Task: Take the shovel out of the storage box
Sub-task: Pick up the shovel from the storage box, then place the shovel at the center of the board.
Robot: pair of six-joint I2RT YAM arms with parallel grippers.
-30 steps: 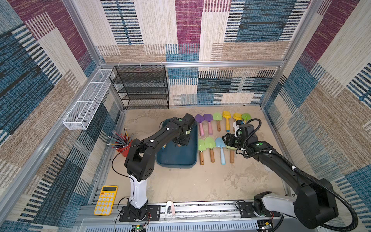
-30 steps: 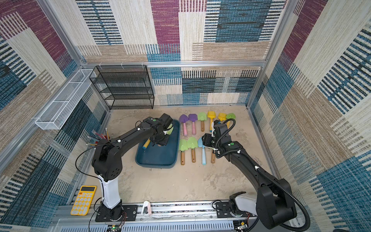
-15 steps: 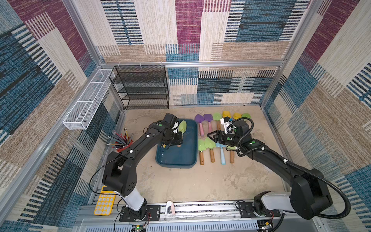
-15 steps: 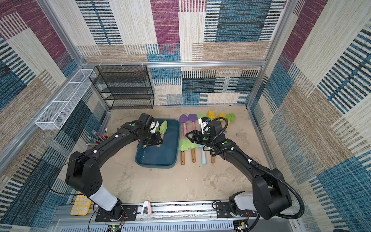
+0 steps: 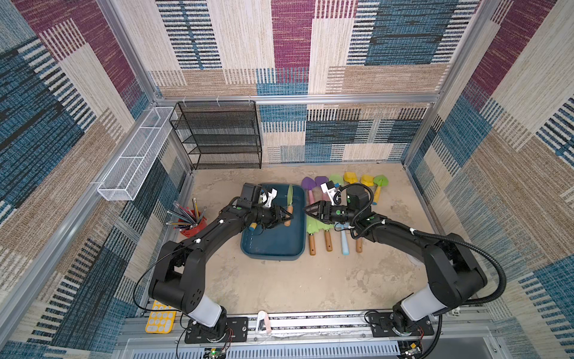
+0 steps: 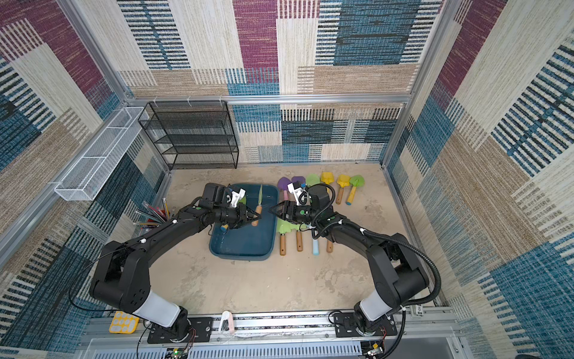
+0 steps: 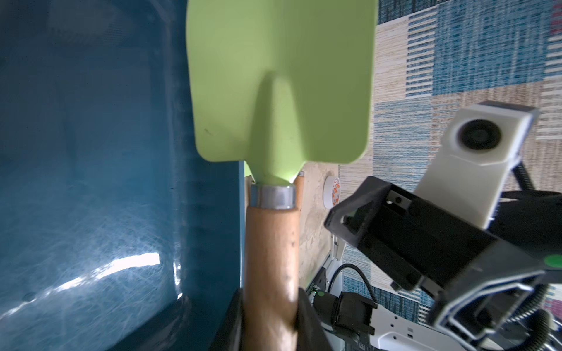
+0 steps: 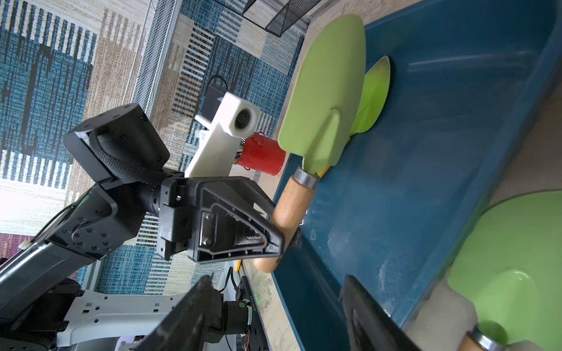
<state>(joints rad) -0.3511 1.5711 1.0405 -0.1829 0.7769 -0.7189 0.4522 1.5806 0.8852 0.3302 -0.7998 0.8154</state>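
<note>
My left gripper (image 5: 284,216) (image 6: 253,216) is shut on the wooden handle of a light green shovel (image 5: 289,195) (image 6: 259,195) and holds it above the storage box (image 5: 273,245) (image 6: 245,242), blade toward the back wall. The left wrist view shows the handle pinched between my fingers (image 7: 270,316), with the blade (image 7: 279,85) over the teal box (image 7: 91,152). My right gripper (image 5: 307,211) (image 6: 273,209) (image 8: 273,304) is open and empty. It points at the handle from the box's right rim. A second green blade (image 8: 372,100) lies in the box (image 8: 425,152).
Several shovels (image 5: 312,236) lie in rows on the table right of the box. A red pencil cup (image 5: 191,222) stands to its left. A black wire rack (image 5: 220,136) and a white wire basket (image 5: 133,161) are at the back left, a yellow calculator (image 5: 158,320) at the front left.
My left gripper has risen from the box floor with the green shovel. My right gripper has swung left from the laid-out shovels to the box's rim and opened wider.
</note>
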